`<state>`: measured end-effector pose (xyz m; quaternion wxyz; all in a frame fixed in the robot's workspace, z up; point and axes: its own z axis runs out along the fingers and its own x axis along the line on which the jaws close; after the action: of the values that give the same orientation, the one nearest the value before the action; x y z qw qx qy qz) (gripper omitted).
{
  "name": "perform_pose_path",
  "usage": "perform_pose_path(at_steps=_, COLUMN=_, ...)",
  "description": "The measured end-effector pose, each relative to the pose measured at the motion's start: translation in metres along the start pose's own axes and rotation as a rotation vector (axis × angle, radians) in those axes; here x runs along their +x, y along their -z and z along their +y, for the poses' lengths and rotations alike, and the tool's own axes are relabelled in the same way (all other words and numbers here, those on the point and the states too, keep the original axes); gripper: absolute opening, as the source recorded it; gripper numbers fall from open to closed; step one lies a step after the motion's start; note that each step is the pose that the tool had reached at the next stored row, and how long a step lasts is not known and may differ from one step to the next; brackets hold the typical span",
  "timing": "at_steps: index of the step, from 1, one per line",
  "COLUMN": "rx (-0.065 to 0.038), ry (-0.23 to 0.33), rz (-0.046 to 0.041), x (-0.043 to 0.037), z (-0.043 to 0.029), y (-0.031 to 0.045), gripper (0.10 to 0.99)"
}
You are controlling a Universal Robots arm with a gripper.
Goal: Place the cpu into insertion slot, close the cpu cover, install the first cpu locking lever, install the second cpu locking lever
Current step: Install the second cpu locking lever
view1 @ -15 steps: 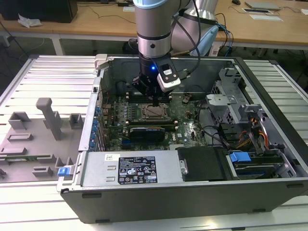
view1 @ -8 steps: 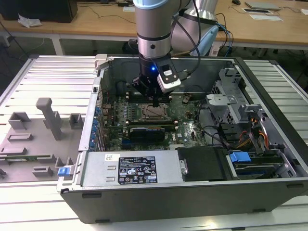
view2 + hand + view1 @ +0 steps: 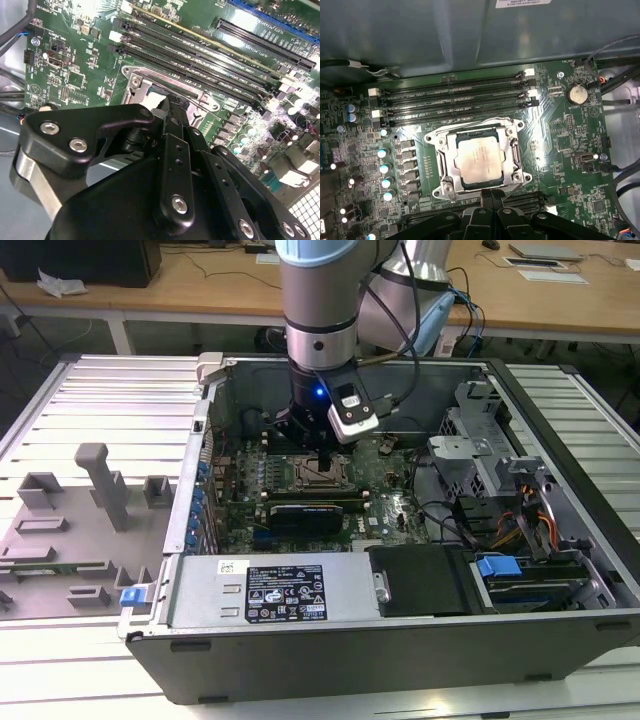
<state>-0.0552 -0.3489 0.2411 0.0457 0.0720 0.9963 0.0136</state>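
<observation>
The cpu [image 3: 479, 162], a flat square chip with a dull silvery-beige top, lay seated in the insertion slot [image 3: 451, 172] on the green circuit board [image 3: 560, 140]. The cpu cover [image 3: 511, 150], a thin bright metal frame, lay down around it. Just beside the socket's edge hovered the black gripper [image 3: 489, 196], its fingers pressed together with nothing between them. In the exterior view it hung inside the open computer case [image 3: 200, 540]. Long black memory slots [image 3: 455, 100] ran parallel nearby. Judged from this, the locking levers need a slow, straight push along the socket edge, staying off the chip.
</observation>
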Motion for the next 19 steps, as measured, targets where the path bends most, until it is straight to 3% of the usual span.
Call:
perform_pose_path(at_steps=11, rx=0.0, ry=0.003, rz=0.0, x=-0.0012, z=-0.0123, y=0.001, gripper=0.106)
perform_pose_path(at_steps=16, rx=-0.004, ry=0.056, rz=0.0017, x=-0.0002, z=-0.0129, y=-0.0009, gripper=0.106)
perform_pose_path(at_steps=19, rx=-0.007, ry=0.085, rz=0.0027, x=0.0022, z=-0.0141, y=-0.0065, gripper=0.106)
